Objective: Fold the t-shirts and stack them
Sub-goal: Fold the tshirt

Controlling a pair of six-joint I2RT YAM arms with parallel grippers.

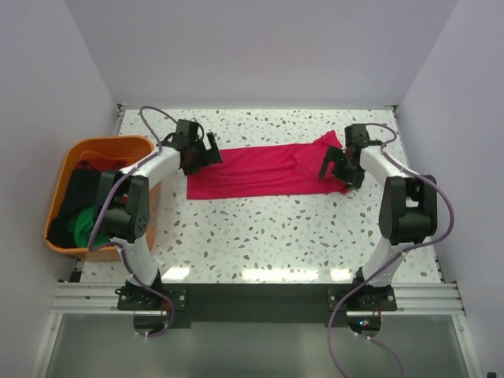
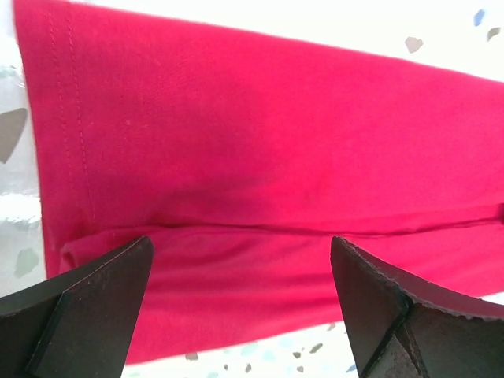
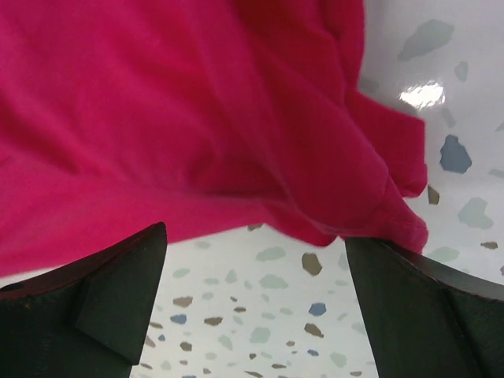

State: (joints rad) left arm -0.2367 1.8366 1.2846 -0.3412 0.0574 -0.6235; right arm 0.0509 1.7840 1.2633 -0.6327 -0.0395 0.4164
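A crimson-pink t-shirt [image 1: 260,170] lies folded into a long band across the far half of the table. My left gripper [image 1: 206,153] is open over its left end; the left wrist view shows the hem and a fold line of the shirt [image 2: 260,157] between my spread fingers [image 2: 94,303]. My right gripper [image 1: 336,169] is open over the shirt's right end, where the cloth [image 3: 197,118] bunches; bare table shows between its fingers [image 3: 118,295]. Green [image 1: 79,226] and black [image 1: 77,191] shirts lie in the tub.
An orange plastic tub [image 1: 61,181] stands at the table's left edge beside the left arm. White walls close in the far and side edges. The speckled table top [image 1: 268,228] lies in front of the shirt.
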